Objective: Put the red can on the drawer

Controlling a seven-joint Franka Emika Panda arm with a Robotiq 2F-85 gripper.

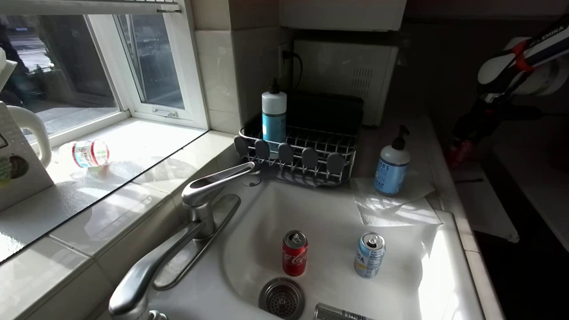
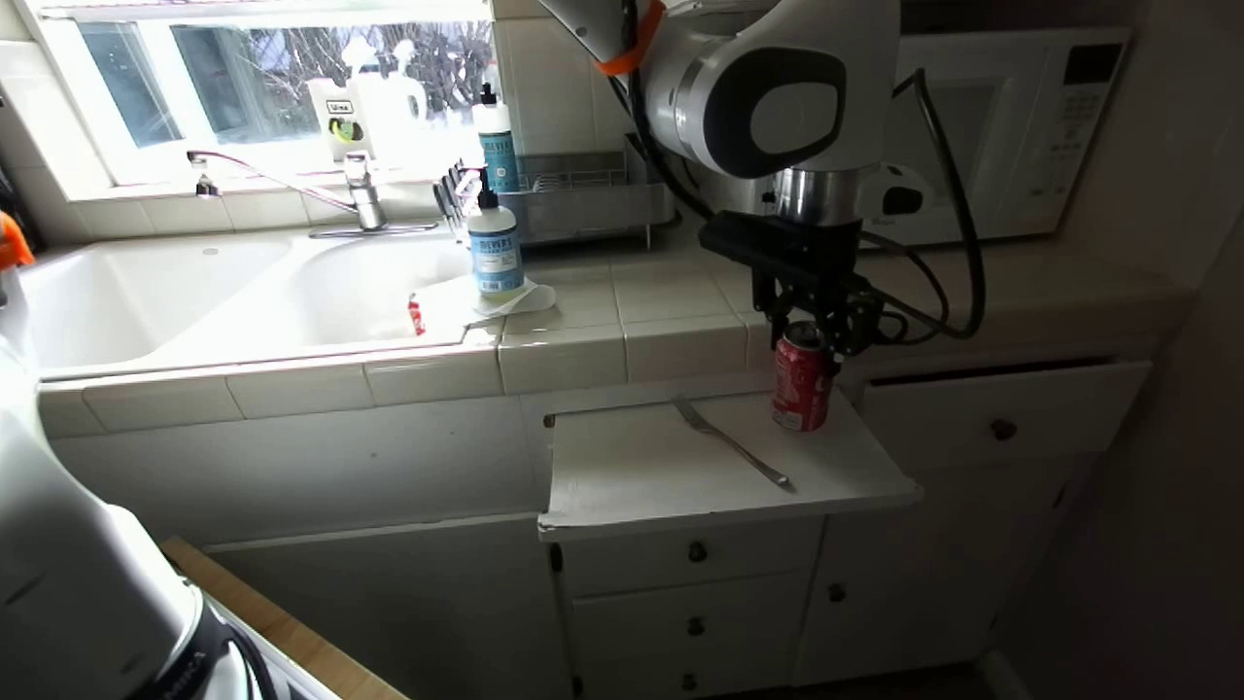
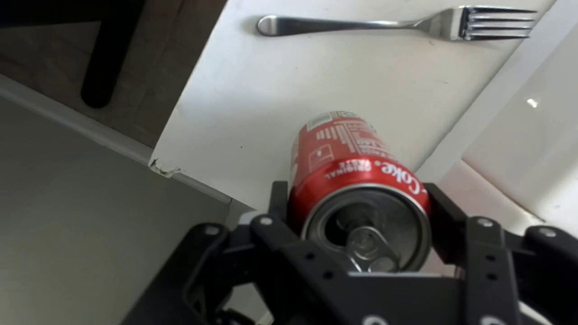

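The black end effector [image 3: 360, 198] pinches the smooth, cylindrical red can [image 3: 352, 158] near its top, over the flat white drawer worktop [image 3: 253, 113]; whether its base touches is unclear. Bare surface separates the can from a chipped corner [image 3: 165, 169] and a metal fork [image 3: 397, 25]. In an exterior view, the arm [image 2: 671, 102] reaches down.

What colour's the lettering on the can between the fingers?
White, printed on the red can; clearest in the wrist view.

In an exterior view, daylight glares through the white-framed glass window [image 2: 277, 87]; the flat white bench [image 2: 622, 472] dims toward its right edge.
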